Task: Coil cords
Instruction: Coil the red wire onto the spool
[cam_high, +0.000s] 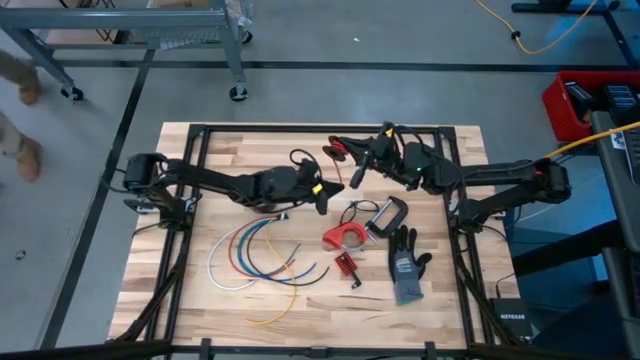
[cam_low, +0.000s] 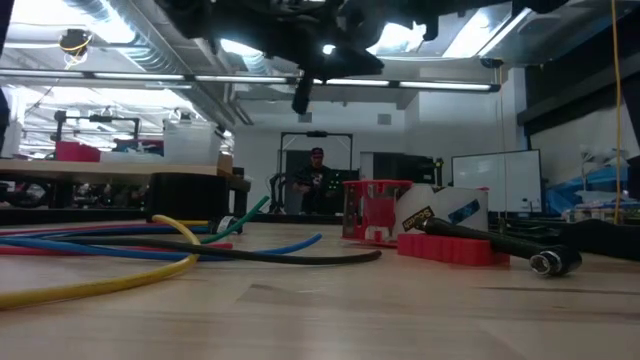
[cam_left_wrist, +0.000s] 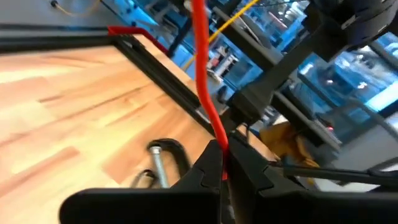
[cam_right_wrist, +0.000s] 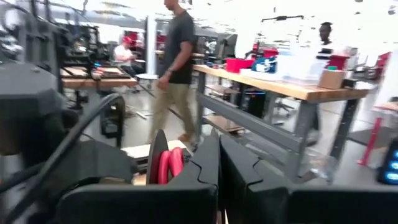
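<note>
A red cord (cam_left_wrist: 202, 68) runs upward from my left gripper (cam_left_wrist: 222, 163), which is shut on it above the table's middle (cam_high: 320, 196). Just beyond, toward the far edge, my right gripper (cam_high: 358, 178) is shut, with upright loops of red cord (cam_right_wrist: 169, 165) beside one of its fingers; these loops also show from above (cam_high: 336, 150). Neither gripper touches the white, red, blue, green and yellow cords (cam_high: 252, 256), which lie in loose arcs on the table's left half. From table height they show as long strands (cam_low: 150, 270). My left gripper pinches a single strand of the red cord (cam_left_wrist: 219, 138) between its two fingertips. The fingers lie nearly level and the strand leaves them across their line. It rises in a slack curve toward the right arm, clear of the table. My right gripper has the red loops (cam_right_wrist: 163, 168) against the outer side of one finger (cam_right_wrist: 202, 163). The fingers hide whether a strand is pinched between them. The loops stand upright, off the table.
A red tape holder with a grey roll (cam_high: 346, 237), a black clamp (cam_high: 390, 214), a small red part (cam_high: 347, 264) and a grey glove (cam_high: 406, 266) lie right of centre. A black frame (cam_high: 200, 130) borders the wooden table. People move in the room beyond (cam_right_wrist: 177, 68).
</note>
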